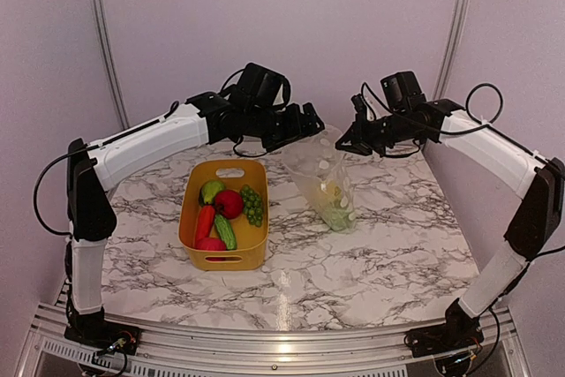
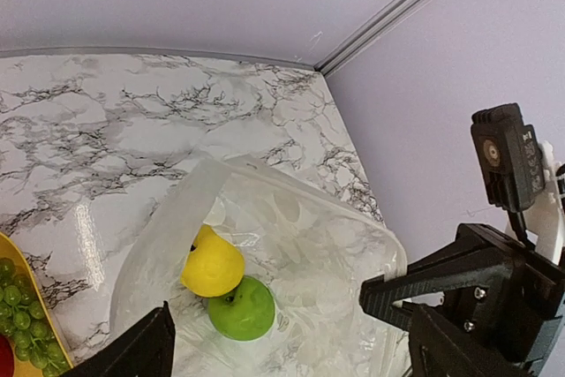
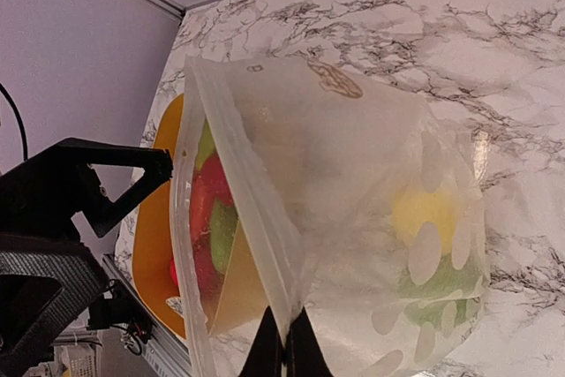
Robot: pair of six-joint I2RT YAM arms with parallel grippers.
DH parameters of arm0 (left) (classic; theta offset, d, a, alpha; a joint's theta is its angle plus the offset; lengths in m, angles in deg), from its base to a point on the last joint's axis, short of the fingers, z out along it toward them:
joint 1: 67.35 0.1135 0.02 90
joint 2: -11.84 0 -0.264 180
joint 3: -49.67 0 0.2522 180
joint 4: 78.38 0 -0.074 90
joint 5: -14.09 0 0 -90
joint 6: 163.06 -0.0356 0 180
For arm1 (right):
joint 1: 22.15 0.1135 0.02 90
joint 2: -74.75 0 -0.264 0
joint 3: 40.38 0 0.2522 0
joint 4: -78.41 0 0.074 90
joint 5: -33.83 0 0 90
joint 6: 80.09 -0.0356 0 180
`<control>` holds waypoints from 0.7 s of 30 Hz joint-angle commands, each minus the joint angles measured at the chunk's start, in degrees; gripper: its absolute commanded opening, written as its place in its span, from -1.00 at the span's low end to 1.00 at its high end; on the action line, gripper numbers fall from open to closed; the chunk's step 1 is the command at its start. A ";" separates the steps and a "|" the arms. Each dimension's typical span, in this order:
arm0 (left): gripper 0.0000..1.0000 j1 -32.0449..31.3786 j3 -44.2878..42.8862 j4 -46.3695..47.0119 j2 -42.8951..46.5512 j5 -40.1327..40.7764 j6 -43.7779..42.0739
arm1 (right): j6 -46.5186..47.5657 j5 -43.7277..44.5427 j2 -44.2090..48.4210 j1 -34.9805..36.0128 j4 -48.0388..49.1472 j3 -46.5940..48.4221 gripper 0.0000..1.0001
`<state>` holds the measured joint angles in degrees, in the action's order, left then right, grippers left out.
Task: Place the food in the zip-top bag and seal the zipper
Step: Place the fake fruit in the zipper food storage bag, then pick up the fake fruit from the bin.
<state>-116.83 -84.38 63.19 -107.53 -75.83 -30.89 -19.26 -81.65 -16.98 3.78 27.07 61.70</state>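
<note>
The clear dotted zip-top bag [image 1: 322, 178] stands open on the table, right of the yellow bin. My right gripper [image 3: 284, 350] is shut on its mouth edge, pinching the zipper [image 3: 247, 192] and holding it up. In the left wrist view a yellow lemon [image 2: 212, 262] and a green apple [image 2: 241, 308] lie inside the bag. My left gripper [image 2: 287, 355] hovers over the bag's mouth, open and holding nothing. More food lies in the bin: a green apple [image 1: 211, 190], red apple [image 1: 229, 203], grapes [image 1: 252, 205], carrot [image 1: 204, 221], cucumber [image 1: 226, 231] and red pepper [image 1: 210, 244].
The yellow bin [image 1: 190, 218] sits left of centre on the marble table. Purple walls with metal rails close off the back and sides. My right gripper [image 1: 346, 143] and left gripper [image 1: 307, 123] hang close together above the bag's mouth.
</note>
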 commanded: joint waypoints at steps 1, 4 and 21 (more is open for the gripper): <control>0.88 -0.69 0.08 4.65 5.45 -4.36 -4.65 | -1.39 -0.32 -0.27 0.57 2.33 -0.10 -1.00; 0.88 -0.71 3.89 8.87 10.12 -7.51 -8.11 | -1.30 0.17 -0.04 0.45 2.32 -0.61 -1.00; 0.98 1.30 31.64 -2.72 31.86 12.09 -11.69 | 7.59 6.22 3.41 -9.56 -9.78 4.71 -1.00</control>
<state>-116.28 -55.62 67.39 -77.19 -68.60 -43.39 -15.35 -78.59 -16.43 -3.32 21.93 62.79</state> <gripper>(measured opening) 0.990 0.004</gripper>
